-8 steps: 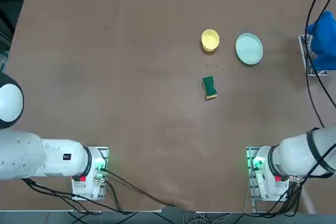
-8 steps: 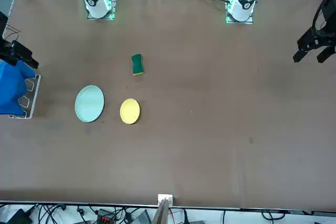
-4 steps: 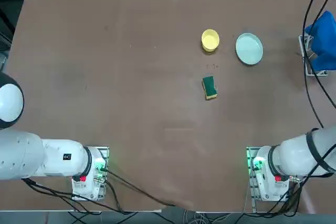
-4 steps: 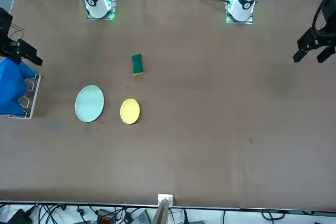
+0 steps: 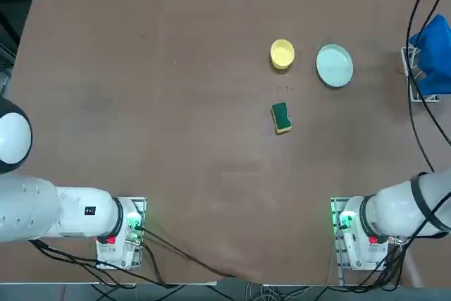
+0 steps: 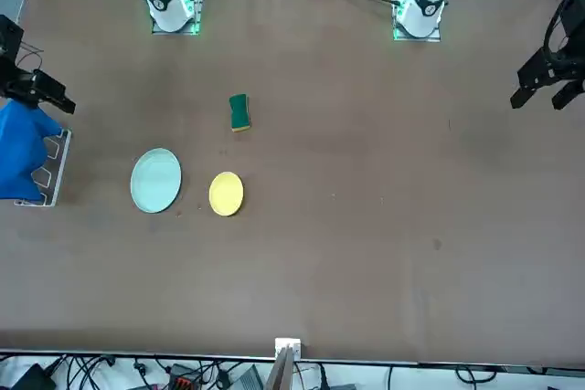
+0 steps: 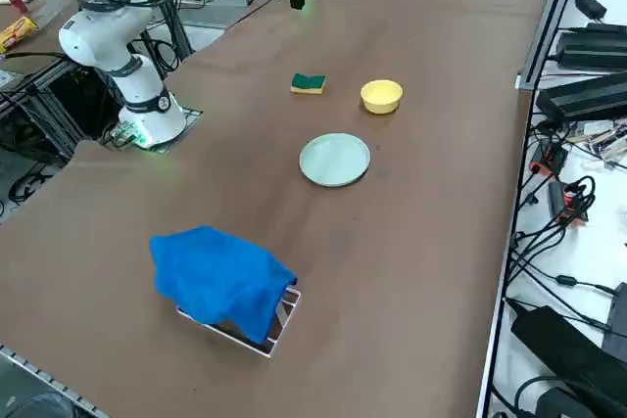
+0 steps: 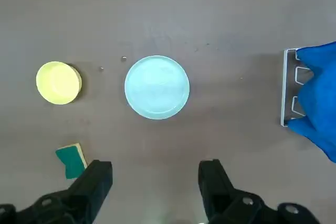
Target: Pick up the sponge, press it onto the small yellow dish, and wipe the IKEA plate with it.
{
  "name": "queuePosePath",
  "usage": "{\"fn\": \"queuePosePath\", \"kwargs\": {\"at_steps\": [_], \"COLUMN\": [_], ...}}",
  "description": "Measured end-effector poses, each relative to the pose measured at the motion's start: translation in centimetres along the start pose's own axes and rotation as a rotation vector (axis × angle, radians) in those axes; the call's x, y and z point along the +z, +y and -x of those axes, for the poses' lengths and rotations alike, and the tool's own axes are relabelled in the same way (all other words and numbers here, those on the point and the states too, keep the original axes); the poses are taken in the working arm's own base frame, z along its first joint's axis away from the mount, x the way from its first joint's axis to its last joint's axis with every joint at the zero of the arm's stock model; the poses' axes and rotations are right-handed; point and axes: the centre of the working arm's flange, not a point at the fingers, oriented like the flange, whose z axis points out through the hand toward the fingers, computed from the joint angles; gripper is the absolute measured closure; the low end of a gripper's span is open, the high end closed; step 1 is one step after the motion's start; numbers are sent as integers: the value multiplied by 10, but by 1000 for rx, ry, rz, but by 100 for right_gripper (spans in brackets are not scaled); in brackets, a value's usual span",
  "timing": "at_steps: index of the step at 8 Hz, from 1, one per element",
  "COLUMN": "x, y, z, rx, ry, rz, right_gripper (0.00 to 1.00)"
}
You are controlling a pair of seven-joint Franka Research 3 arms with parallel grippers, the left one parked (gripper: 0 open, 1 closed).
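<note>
- Right end effector (image 8: 155,182): fingers spread wide, holding nothing, high above the worktop (image 5: 141,89), looking straight down on it.
- Sponge (image 5: 281,118): green face up, flat on the worktop, nearer the robot than the dish and apart from it.
- Dish (image 5: 282,54): yellow, upright, just beside the plate (image 5: 334,65).
- Plate: mint, lying flat, between the dish and a blue cloth (image 7: 220,281).
- Cloth: draped over a small metal rack (image 8: 290,88) near the worktop's right edge.
</note>
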Motion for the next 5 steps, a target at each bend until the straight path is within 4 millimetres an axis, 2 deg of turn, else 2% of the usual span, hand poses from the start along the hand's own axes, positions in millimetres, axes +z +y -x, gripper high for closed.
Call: {"fn": "queuePosePath", "kwargs": {"at_steps": [5], "x": [1], "y": [-1], "z": [0], "rx": [-3], "ry": [-3], "rz": [0], "right_gripper": [0]}}
